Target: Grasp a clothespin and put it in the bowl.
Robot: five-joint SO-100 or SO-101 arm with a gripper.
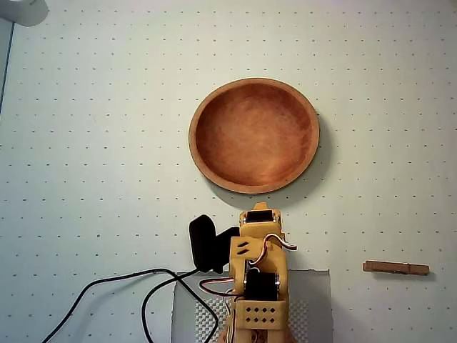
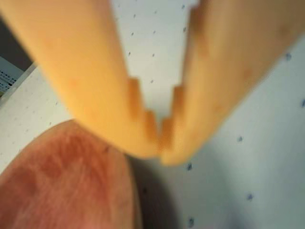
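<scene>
At the lower right of the overhead view, the clothespin (image 1: 396, 268) lies flat on the dotted mat (image 1: 93, 143), well apart from the bowl (image 1: 253, 136) and off to the side of the yellow arm (image 1: 258, 275). The bowl looks empty. In the wrist view the gripper (image 2: 159, 153) hangs beside the bowl's rim (image 2: 71, 176) with its tips pressed together, holding nothing. The likely risk: the pin is slim and light, so closed or badly aligned fingers coming down on it could nudge or spin it away instead of catching it.
</scene>
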